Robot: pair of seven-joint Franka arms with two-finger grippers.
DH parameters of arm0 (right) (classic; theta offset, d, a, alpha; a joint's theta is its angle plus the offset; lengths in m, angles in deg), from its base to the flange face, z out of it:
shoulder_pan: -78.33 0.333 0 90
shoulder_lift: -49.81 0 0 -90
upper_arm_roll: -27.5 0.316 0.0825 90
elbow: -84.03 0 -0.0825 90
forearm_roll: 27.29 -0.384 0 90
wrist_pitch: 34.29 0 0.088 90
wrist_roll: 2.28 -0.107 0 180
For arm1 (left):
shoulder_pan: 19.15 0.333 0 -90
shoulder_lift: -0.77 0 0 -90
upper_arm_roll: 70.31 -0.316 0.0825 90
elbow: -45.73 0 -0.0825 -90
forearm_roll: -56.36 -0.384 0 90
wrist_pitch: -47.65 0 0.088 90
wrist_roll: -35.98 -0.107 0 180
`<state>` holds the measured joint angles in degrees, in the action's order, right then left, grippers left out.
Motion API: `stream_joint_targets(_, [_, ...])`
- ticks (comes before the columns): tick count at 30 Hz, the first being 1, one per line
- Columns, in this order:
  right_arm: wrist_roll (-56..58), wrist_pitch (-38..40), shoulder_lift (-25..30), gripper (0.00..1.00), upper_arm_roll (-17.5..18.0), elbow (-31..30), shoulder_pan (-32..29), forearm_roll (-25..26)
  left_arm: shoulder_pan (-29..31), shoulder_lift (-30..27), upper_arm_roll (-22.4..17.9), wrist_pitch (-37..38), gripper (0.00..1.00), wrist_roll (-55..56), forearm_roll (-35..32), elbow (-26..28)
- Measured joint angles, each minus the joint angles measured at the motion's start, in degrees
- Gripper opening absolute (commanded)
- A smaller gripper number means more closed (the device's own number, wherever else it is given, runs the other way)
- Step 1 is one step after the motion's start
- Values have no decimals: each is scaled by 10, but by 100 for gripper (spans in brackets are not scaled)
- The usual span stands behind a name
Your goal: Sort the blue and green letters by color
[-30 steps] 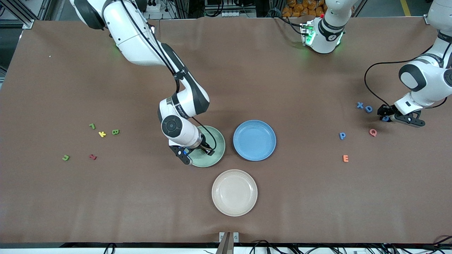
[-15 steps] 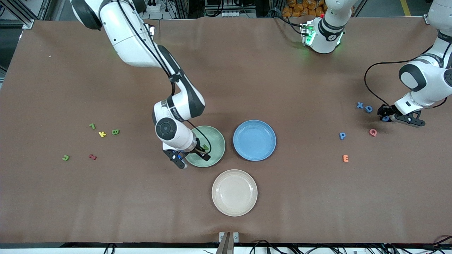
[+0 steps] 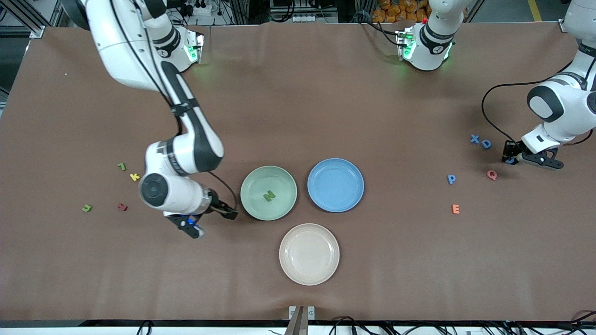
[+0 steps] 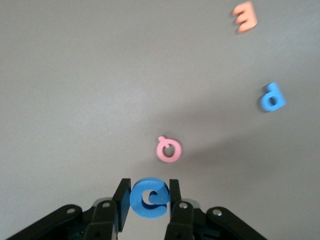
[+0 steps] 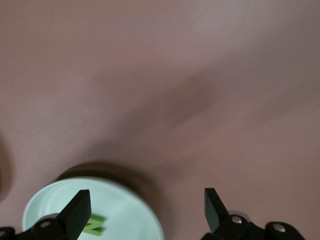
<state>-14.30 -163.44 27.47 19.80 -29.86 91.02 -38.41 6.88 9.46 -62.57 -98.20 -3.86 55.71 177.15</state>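
Readable letters: green N (image 3: 269, 196) lies in the green plate (image 3: 253, 177). Blue X (image 3: 474, 138) and D (image 3: 486, 144) lie close together near the left arm's end; P (image 3: 451, 179) nearer the camera, beside pink Q (image 3: 491, 175) and orange E (image 3: 456, 209).

Left end effector (image 4: 149, 200) grips the blue G (image 4: 149, 198) above the worktop (image 3: 372, 102); in the front view the G is mostly hidden.

Right end effector (image 3: 208, 219) spread wide, empty, over the worktop beside the green plate.

Green hook pieces (image 3: 121, 166) (image 3: 87, 208) lie near yellow K (image 3: 134, 177). Green B hidden by the right arm.
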Motion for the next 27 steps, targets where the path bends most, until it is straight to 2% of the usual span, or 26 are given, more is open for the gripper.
stream_joint_targets(5, [64, -36, 27, 100, -2, -67, -20, 4, -28, -31, 0, 29, 17, 43, 0, 0])
stream_joint_targets(11, [121, -104, 36, 100, -5, -118, -32, 12, -64, -41, 1, 42, 17, 97, 1, 2])
stream_joint_targets(27, [250, -147, 35, 100, -9, -148, -59, 47, -202, -60, 4, 89, 15, 329, 2, 4])
